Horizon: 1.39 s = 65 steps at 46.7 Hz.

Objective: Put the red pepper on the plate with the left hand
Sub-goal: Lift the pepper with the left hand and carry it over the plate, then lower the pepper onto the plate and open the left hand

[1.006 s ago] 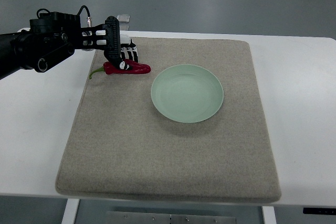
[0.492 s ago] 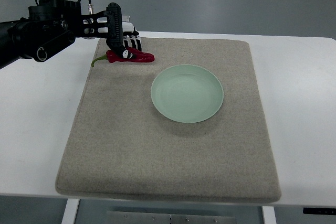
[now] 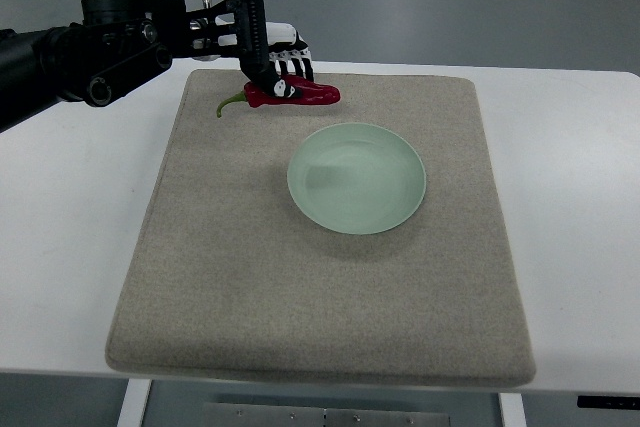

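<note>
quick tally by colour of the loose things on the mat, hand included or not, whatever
Red: 1, the red pepper, held in the left hand above the mat
Pale green: 1, the plate, nothing on it
Total: 2 things, not counting the hand or the grey mat.

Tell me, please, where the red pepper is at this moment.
In the top view the red pepper is held in the left hand above the mat's far edge, up-left of the green plate and not yet over it.
</note>
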### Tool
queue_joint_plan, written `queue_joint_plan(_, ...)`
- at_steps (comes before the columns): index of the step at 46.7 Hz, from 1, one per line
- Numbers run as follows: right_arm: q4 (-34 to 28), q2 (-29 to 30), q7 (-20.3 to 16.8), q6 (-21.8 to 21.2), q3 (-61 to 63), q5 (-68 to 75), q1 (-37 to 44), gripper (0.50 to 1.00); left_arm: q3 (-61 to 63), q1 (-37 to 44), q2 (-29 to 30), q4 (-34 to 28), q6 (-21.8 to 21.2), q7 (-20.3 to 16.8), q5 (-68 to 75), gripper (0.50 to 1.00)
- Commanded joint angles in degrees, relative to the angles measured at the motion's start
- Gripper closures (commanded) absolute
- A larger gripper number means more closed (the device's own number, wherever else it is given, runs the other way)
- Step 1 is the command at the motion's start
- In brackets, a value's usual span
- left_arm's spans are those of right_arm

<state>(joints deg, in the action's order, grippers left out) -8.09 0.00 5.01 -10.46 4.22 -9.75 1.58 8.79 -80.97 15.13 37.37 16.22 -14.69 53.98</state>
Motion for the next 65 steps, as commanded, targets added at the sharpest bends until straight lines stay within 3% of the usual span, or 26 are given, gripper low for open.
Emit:
queue_joint_plan(1, 0.0, 0.0, 0.0, 0.0, 0.0, 0.0, 0.0, 0.568, 0.0, 0.0, 0.0, 3.0, -0.6, 0.0, 0.1, 1.0)
queue_joint_plan(10, 0.0, 0.0, 0.0, 0.0, 0.0, 0.0, 0.0, 0.568, 0.0, 0.2, -1.2, 6.4, -0.8, 0.0, 0.3, 1.0)
queue_joint_plan(35, 0.0, 0.0, 0.0, 0.0, 0.0, 0.0, 0.0, 0.568, -0.4, 1.9, -5.0, 7.4, -0.7, 0.0, 0.2, 1.0)
queue_joint_plan(39, 0.0, 0.0, 0.0, 0.0, 0.0, 0.0, 0.0, 0.568, -0.4, 2.4, -5.3, 7.5, -0.7, 0.0, 0.2, 0.924)
queue_joint_plan(49, 0.0, 0.0, 0.0, 0.0, 0.0, 0.0, 0.0, 0.568, -0.2, 2.6, -5.5, 7.5, -0.7, 0.0, 0.2, 0.8)
queue_joint_plan(58, 0.0, 0.0, 0.0, 0.0, 0.0, 0.0, 0.0, 0.568, -0.1, 2.9, -5.5, 7.5, -0.8, 0.0, 0.2, 0.737)
queue_joint_plan(65, 0.0, 0.0, 0.0, 0.0, 0.0, 0.0, 0.0, 0.568, 0.0, 2.8, -5.5, 7.4, -0.8, 0.0, 0.2, 0.733)
